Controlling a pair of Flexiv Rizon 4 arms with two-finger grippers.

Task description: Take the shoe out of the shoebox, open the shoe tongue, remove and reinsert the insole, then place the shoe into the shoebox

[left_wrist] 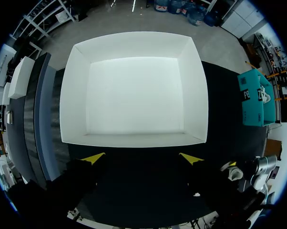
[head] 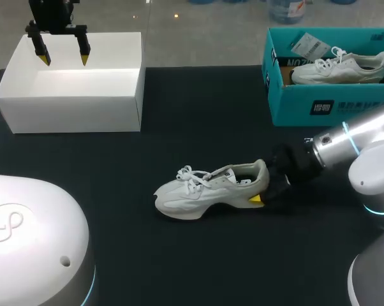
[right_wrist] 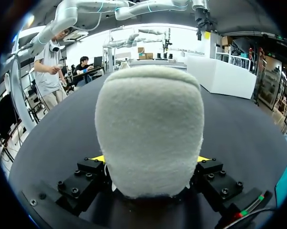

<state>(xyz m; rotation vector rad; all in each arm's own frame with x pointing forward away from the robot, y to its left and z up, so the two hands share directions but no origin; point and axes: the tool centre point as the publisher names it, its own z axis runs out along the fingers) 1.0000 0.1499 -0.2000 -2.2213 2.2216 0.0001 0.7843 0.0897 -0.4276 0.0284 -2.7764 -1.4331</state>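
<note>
your right end effector (head: 262,189) is clamped on the heel of the white shoe (head: 201,191), with a yellow tip on each side of the heel. the shoe sits on its sole on the black counter (head: 115,166), near the middle, toe toward your left, outside both boxes. your left end effector (head: 65,61) hangs over the open white shoebox (head: 71,113) at far left, fingers apart, touching nothing. a teal box (head: 307,105) at far right holds a second white shoe (head: 339,67).
</note>
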